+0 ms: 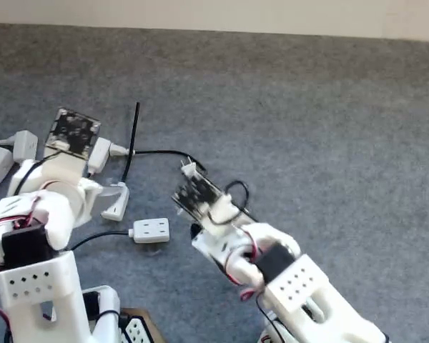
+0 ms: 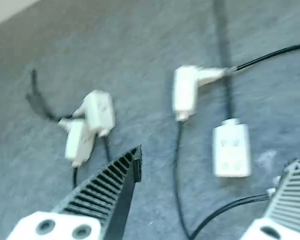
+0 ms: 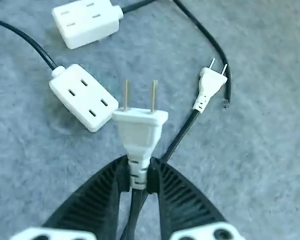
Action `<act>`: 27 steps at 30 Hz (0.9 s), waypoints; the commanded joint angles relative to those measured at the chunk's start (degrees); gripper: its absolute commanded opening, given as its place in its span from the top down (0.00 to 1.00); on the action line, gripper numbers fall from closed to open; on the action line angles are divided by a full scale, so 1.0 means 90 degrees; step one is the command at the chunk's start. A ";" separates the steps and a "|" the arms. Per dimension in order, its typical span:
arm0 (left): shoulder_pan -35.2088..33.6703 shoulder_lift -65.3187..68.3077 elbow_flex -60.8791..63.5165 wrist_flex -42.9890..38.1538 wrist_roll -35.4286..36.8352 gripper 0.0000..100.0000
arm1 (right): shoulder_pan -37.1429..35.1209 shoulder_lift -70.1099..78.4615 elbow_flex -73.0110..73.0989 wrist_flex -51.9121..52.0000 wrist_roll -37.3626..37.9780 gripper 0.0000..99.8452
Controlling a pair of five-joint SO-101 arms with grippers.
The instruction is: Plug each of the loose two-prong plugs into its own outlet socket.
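Held plug [image 3: 140, 122], white, two-prong, sat clamped by its ribbed neck in the right gripper [image 3: 138, 172]. The jaws were closed on the neck, leaving the body and both prongs free ahead of the fingertips. That grip looked chosen so the prongs could lead into a slot, and the black cord [image 3: 177, 137] trailed back under the gripper.

Nearer socket block [image 3: 82, 97] lay just beside the prongs, off to one side, face up and slots showing. The prongs pointed past it, not at it, so some turning seemed needed before insertion. Farther socket block [image 3: 87, 20] lay beyond it on its own cord. A loose plug [image 3: 210, 82] lay flat on the other side of the held plug, unplugged, its prongs pointing away.

Left gripper [image 2: 216, 156] hung over the carpet with jaws wide open, holding nothing. A face-up socket strip [image 2: 231, 150] lay between its fingers, likely there to be steadied. An angled plug [image 2: 187, 87] lay near that strip. Two small white pieces [image 2: 90, 125] lay touching farther off; plugs or adapters, too blurred to tell.

All of it rested on grey carpet [image 1: 307, 107], where flat parts should stay put. A pale wall [image 1: 214, 13] ran along its far edge.
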 commanded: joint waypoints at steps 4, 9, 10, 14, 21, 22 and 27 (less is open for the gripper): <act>0.1216 0.0005 -0.0669 0.0371 0.0596 0.59 | -0.0640 -0.0679 0.0415 -0.0278 -0.0137 0.99; 0.1587 0.0005 -0.0161 0.0254 0.0703 0.59 | -0.0767 -0.0601 0.0112 -0.0073 -0.0342 0.99; 0.1636 0.0005 -0.0044 0.0147 0.0772 0.59 | -0.0767 -0.0601 -0.0034 0.0054 -0.0352 0.99; 0.1929 0.0005 0.0366 -0.0039 0.0928 0.59 | -0.0747 -0.0601 -0.0620 0.0474 -0.0596 0.99; 0.2144 -0.0005 0.1070 -0.0459 0.1055 0.59 | -0.0737 -0.0601 -0.1187 0.0874 -0.0615 0.99; 0.2144 -0.0005 0.1167 -0.0518 0.1055 0.59 | -0.0737 -0.0601 -0.1333 0.0972 -0.0615 0.99; 0.2144 -0.0024 0.1382 -0.0596 0.1055 0.59 | -0.0747 -0.0591 -0.1998 0.1451 -0.0606 0.99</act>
